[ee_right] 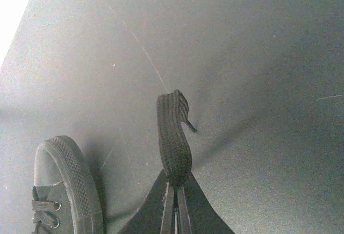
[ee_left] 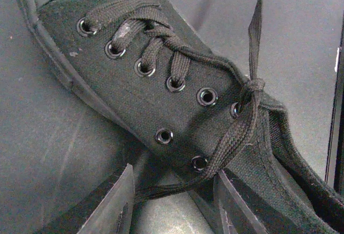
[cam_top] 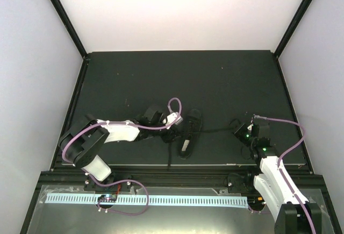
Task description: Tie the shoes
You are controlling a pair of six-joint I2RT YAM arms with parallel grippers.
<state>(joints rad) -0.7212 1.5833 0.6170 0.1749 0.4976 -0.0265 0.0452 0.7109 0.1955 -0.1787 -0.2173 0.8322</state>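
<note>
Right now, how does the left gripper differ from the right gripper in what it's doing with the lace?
The left gripper has its jaws apart with a lace strand running between them, while the right gripper has its jaws shut on a folded lace end. The left gripper sits close against the shoe; the right gripper is apart from the shoe, off to its side. Both are working on the same shoe's black laces.

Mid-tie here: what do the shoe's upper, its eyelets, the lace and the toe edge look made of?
The upper looks like matte black canvas: a cloth grain shows. The eyelets are shiny rings, probably metal: they glint. The lace is flat woven textile, ribbed weave visible. The toe edge is a dull textured band, likely rubber.
</note>
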